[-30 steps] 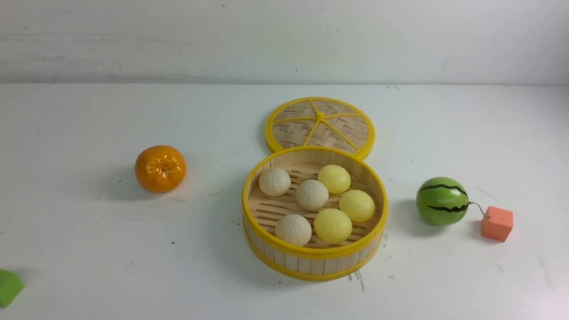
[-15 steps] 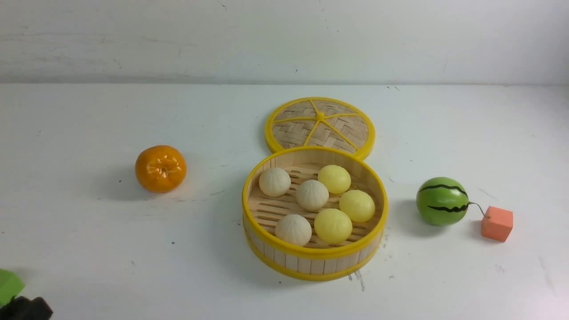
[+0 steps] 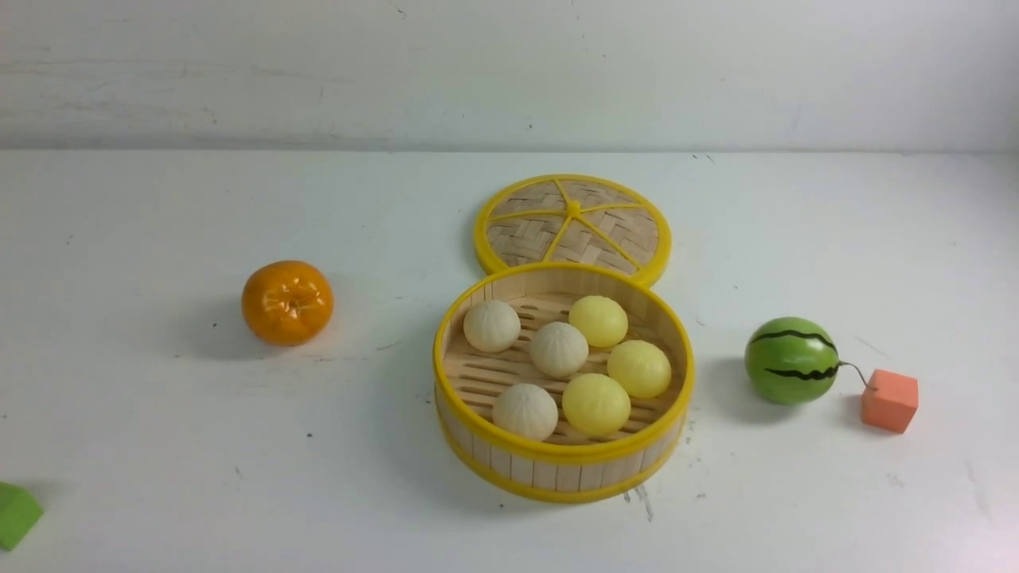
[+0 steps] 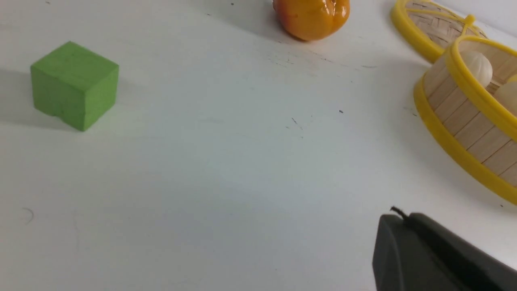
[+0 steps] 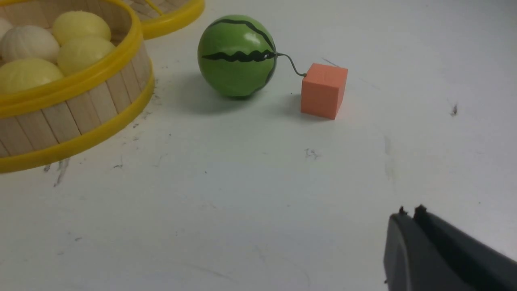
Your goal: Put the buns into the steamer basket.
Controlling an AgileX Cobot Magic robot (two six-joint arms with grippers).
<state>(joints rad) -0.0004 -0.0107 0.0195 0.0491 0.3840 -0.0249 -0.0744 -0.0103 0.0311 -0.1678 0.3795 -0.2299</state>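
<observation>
The steamer basket (image 3: 493, 458) stands mid-table with yellow rims and a slat floor. Inside it lie several buns: three off-white ones (image 3: 492, 325) (image 3: 559, 348) (image 3: 525, 411) and three pale yellow ones (image 3: 598, 320) (image 3: 639, 368) (image 3: 596, 404). Neither arm shows in the front view. In the left wrist view my left gripper (image 4: 404, 216) is shut and empty, over bare table short of the basket (image 4: 456, 121). In the right wrist view my right gripper (image 5: 410, 214) is shut and empty, well back from the basket (image 5: 80, 117).
The woven lid (image 3: 573, 223) lies flat behind the basket, touching it. An orange (image 3: 286, 302) sits to the left. A green watermelon ball (image 3: 791, 360) and an orange cube (image 3: 889, 400) are on the right. A green cube (image 3: 14, 514) is at the near left edge.
Half a second ago a dark part of the left arm showed at the front view's lower left corner; it has drawn out of sight. Nothing on the table moved.
</observation>
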